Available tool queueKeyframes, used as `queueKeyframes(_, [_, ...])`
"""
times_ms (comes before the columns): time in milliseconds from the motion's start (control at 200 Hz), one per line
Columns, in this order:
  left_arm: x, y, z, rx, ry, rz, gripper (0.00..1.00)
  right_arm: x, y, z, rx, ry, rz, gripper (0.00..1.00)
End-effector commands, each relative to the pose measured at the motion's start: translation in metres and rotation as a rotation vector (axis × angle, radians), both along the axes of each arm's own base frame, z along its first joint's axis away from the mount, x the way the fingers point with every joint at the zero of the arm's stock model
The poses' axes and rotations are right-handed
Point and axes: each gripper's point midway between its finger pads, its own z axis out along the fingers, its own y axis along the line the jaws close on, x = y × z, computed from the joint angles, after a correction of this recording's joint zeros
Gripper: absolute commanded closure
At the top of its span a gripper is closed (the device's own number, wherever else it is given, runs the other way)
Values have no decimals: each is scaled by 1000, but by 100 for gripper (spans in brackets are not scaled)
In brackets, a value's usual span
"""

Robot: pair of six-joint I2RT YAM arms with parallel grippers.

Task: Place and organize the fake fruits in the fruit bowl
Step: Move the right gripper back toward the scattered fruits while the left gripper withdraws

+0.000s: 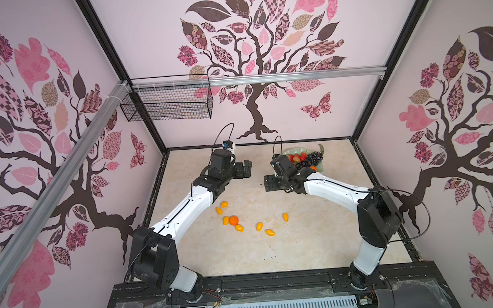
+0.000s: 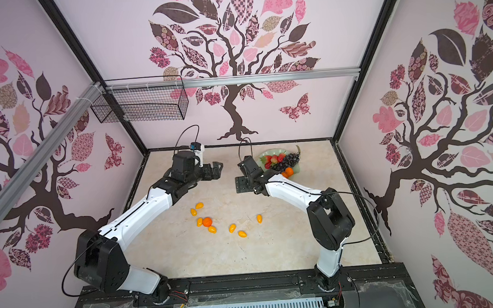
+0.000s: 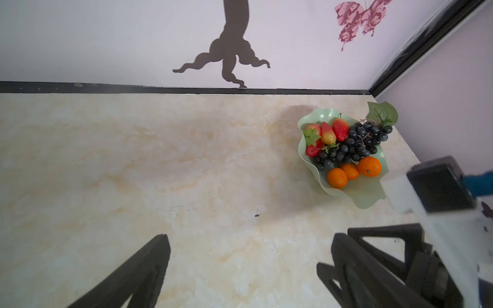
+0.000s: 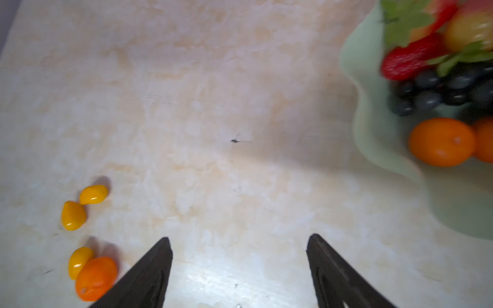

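The pale green fruit bowl (image 1: pixel 293 150) (image 3: pixel 302 128) stands at the back right of the table. It holds red strawberries (image 3: pixel 340 129), a dark grape bunch (image 3: pixel 357 145) and three tangerines (image 3: pixel 369 166). One tangerine (image 1: pixel 233 220) (image 4: pixel 96 278) and several kumquats (image 1: pixel 259 226) (image 4: pixel 73 215) lie loose on the table nearer the front. My right gripper (image 1: pixel 270 182) (image 4: pixel 240 237) hangs open and empty just left of the bowl. My left gripper (image 1: pixel 247 169) (image 3: pixel 249 236) is open and empty over bare table at mid-back.
A black wire basket (image 1: pixel 167 103) hangs on the back-left wall rail, well above the table. Walls close in the table on three sides, and the bowl sits near the back right corner. A black rail (image 1: pixel 275 280) runs along the front edge.
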Motion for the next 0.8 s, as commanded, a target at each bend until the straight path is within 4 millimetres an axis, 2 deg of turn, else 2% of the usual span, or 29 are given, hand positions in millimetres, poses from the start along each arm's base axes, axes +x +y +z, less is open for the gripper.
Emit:
queueKeyframes(0, [4,21,19,-65,29,47,1,-16,34,26,190,-7,111,19])
queueKeyframes(245, [16,74,10,-196,107,206,1,-62,101,-6,119,92,323,24])
queueKeyframes(440, [23,109,-2,-283,156,311,1,-101,144,-34,65,164,499,26])
queueKeyframes(580, [27,124,-14,-350,196,357,1,-117,161,-56,-36,195,577,27])
queueKeyframes(795, [32,136,-26,-443,239,386,1,-114,167,-74,-83,206,581,29])
